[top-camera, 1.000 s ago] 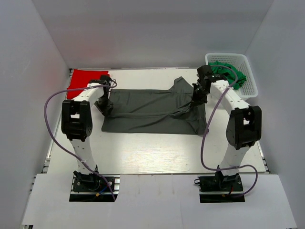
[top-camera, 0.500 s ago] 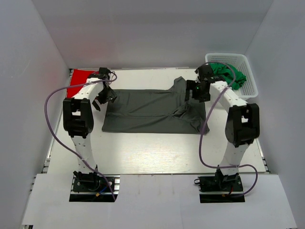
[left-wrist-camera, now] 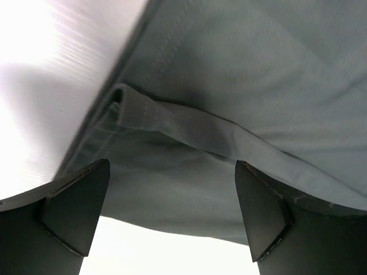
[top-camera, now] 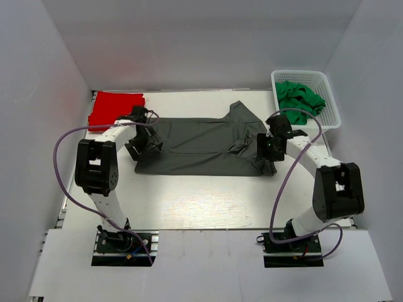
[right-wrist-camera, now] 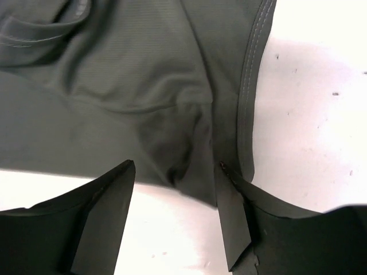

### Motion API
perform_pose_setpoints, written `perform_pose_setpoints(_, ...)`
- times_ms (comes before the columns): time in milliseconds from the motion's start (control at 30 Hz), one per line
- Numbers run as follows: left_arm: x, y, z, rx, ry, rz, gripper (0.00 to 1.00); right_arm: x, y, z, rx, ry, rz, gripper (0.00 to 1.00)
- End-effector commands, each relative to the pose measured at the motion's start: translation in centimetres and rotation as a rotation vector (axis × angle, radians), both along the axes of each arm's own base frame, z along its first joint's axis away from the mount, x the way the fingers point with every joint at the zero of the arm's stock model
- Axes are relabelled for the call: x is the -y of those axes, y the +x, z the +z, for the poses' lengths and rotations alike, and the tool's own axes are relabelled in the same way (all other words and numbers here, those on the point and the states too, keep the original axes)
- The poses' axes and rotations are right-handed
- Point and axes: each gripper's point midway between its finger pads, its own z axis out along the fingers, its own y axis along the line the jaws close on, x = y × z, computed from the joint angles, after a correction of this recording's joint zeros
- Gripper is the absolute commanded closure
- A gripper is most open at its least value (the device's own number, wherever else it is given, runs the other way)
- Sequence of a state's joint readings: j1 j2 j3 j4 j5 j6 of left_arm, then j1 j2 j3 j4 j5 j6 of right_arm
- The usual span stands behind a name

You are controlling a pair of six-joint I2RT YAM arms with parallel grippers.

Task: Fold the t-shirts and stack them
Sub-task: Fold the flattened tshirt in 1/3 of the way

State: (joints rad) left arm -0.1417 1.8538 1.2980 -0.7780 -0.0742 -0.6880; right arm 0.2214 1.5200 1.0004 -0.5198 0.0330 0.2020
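While the grey t-shirt [top-camera: 201, 146] lies only partly folded on the desk [top-camera: 201, 201], stretched between the two arms, both pairs of jaws stand wide and hold nothing. The left jaws straddle its hem corner and the right jaws its rumpled sleeve end. Beyond the left jaws, the red t-shirt [top-camera: 113, 108] looks already folded. The grey one likely needs further folds, then stacking.

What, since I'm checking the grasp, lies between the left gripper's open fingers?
The grey t-shirt, its folded hem edge; the left wrist view shows it framed by the left gripper.
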Motion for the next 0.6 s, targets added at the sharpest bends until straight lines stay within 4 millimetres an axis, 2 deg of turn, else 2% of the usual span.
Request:
perform_pose_setpoints(0, 1.6, 0.9, 0.8, 0.069, -0.066, -0.050, 0.00, 1.0, 1.8, -0.8, 0.033, -0.052, -0.006, 0.37)
perform_pose_setpoints(100, 1.6, 1.1, 0.3, 0.074, -0.067, -0.050, 0.00, 2.2, 1.7, -1.7, 0.008, -0.101, -0.040, 0.37)
perform_pose_setpoints(200, 1.3, 0.3, -0.8, 0.040, -0.052, -0.046, 0.00, 3.5, 1.2, -2.5, -0.013, -0.142, -0.068, 0.37)
perform_pose_setpoints(233, 1.2, 0.2, -1.2, 0.032, -0.042, -0.043, 0.00, 3.5, 1.1, -2.4, -0.014, -0.138, -0.069, 0.41)
perform_pose_setpoints(267, 0.9, 0.0, -1.5, 0.025, -0.029, -0.040, 0.00, 3.6, 0.9, -2.6, -0.024, -0.137, -0.067, 0.52)
perform_pose_setpoints(567, 0.2, -1.3, -3.0, -0.027, 0.005, -0.022, 0.00, 2.2, -0.7, -2.4, -0.066, -0.040, 0.005, 0.54)
